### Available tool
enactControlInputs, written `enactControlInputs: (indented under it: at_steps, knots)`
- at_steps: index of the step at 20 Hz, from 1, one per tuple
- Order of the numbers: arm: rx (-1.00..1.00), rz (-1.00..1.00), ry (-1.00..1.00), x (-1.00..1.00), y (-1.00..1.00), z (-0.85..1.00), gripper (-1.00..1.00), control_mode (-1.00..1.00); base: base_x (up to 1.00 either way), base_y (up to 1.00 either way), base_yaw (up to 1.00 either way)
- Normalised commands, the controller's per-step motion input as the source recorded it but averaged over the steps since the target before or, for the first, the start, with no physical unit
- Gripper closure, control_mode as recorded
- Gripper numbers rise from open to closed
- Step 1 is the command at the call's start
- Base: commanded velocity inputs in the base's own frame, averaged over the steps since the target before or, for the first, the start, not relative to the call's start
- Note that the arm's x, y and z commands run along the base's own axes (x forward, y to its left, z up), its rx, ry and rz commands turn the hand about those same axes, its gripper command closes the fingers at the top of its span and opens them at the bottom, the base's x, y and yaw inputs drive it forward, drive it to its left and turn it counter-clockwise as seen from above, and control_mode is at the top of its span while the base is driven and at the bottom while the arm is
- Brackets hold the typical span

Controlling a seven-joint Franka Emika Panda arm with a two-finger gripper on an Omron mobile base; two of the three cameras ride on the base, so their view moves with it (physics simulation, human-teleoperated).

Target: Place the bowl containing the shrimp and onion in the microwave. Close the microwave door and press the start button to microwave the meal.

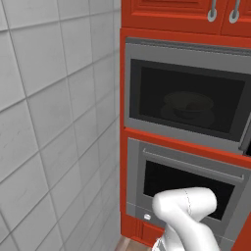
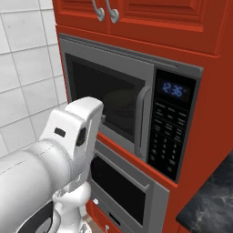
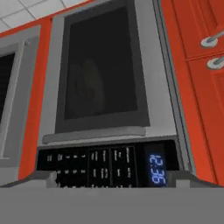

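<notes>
Hand view — gripper (image 3: 112, 177) spread wide, holding nothing, facing the shut microwave door (image 3: 103, 65)

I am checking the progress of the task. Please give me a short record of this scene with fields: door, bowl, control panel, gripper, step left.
microwave door: shut, handle beside the control panel
bowl: dimly seen through the glass, inside the microwave
control panel: clock lit blue, right of the door
gripper: open, holds nothing, faces the control panel
oven: below the microwave, shut
step left: probably pressing start
</notes>
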Motion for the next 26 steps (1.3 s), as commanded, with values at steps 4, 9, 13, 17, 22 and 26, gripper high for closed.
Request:
enactControlInputs:
  at_steps: [4, 9, 13, 17, 22, 26]
  knots:
    - [-0.14, 0.24, 0.04, -0.25, 0.0, -0.68, -1.0, -1.0, 0.0, 0.0, 0.0]
    - [-0.05, 0.08, -0.12, -0.39, 0.01, -0.6, 1.0, -1.0, 0.0, 0.0, 0.0]
    - [0.0, 0.0, -0.04, 0.0, 0.02, -0.14, 1.0, -1.0, 0.0, 0.0, 0.0]
    - [0.0, 0.0, 0.0, 0.0, 0.0, -0.15, 1.0, -1.0, 0.0, 0.0, 0.0]
    - [-0.01, 0.0, 0.0, 0.21, 0.01, -0.44, 1.0, -1.0, 0.0, 0.0, 0.0]
    - [-0.03, 0.0, 0.0, 0.51, 0.18, -0.39, 1.0, -1.0, 0.0, 0.0, 0.0]
